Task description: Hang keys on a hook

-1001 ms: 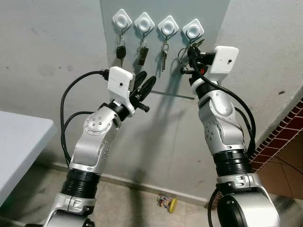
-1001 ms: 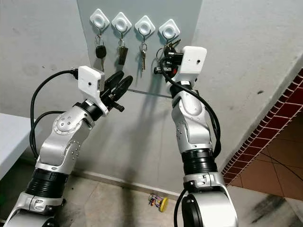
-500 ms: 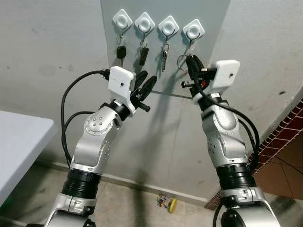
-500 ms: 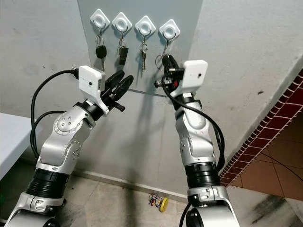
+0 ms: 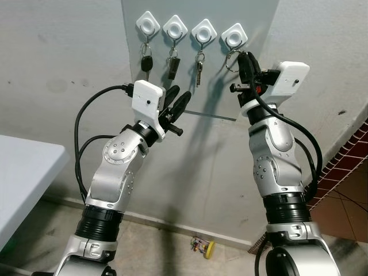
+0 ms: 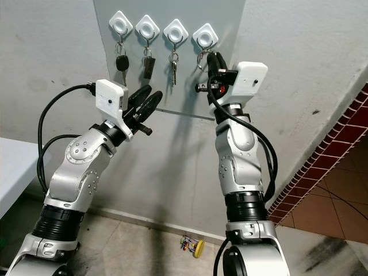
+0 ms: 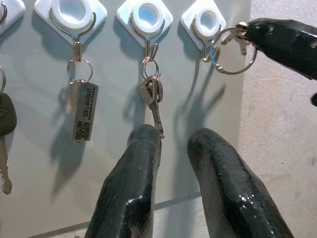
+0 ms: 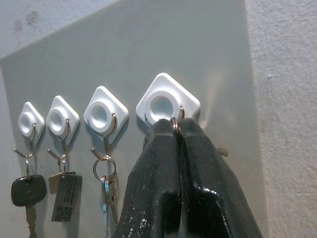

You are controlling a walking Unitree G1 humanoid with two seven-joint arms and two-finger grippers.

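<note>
As right gripper (image 7: 277,37) pinches keyring (image 7: 233,52) (unhooked)

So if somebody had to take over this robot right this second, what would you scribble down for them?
Right gripper: shut on the key ring, held up at the rightmost hook of the four on the grey wall panel.
Left gripper: fingers slightly apart, holding nothing, raised below the middle hooks.
Other three hooks already carry a black car key, a tagged key and a plain key.
Done: ring brought up to the hook; it overlaps the wire, but whether it is threaded on is unclear.
Left: seat the ring, let go, pull the arm back.
</note>
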